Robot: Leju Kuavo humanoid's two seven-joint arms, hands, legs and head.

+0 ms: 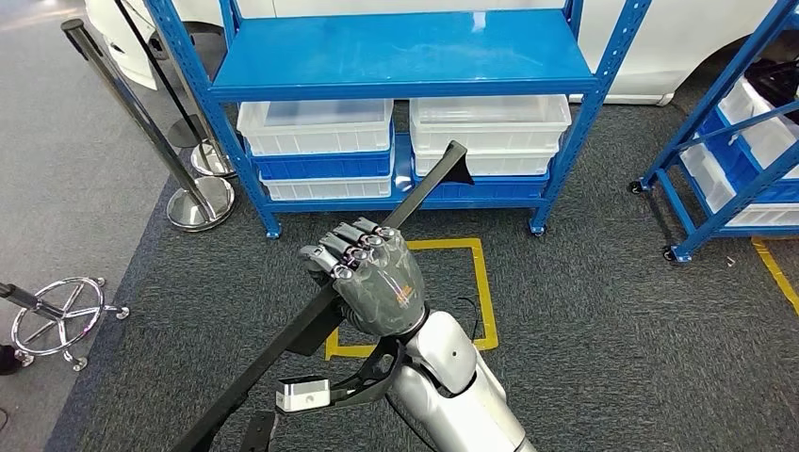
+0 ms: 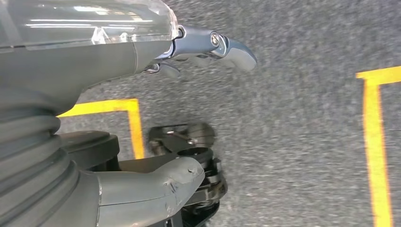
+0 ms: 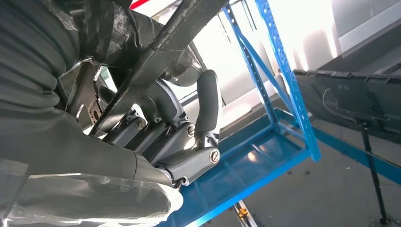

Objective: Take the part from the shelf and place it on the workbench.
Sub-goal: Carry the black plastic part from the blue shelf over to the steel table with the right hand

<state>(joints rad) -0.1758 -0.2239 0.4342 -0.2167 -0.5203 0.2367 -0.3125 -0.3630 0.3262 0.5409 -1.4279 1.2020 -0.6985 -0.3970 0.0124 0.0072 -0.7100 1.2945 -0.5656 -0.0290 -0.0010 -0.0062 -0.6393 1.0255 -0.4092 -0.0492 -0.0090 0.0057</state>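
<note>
The part [image 1: 419, 193] is a long black flat bar with a small bracket near its far end. It slants from the picture's lower left up toward the blue shelf [image 1: 396, 52]. My right hand [image 1: 372, 282] grips it around the middle, fingers wrapped over the top, above the carpet in front of the shelf. Close up, the bar [image 3: 175, 35] crosses the curled fingers [image 3: 182, 163] of my right hand [image 3: 179, 127]. My left hand [image 2: 94, 61] hangs over the grey carpet, a finger [image 2: 222, 47] and the thumb [image 2: 156, 182] apart with nothing between them.
White bins [image 1: 316, 127] [image 1: 490, 122] sit on the shelf's lower level. A second blue shelf [image 1: 735, 160] stands at the right. Chrome stanchion posts [image 1: 141, 122] and a chrome star base [image 1: 61, 315] are at the left. Yellow tape [image 1: 485, 282] marks a square on the carpet.
</note>
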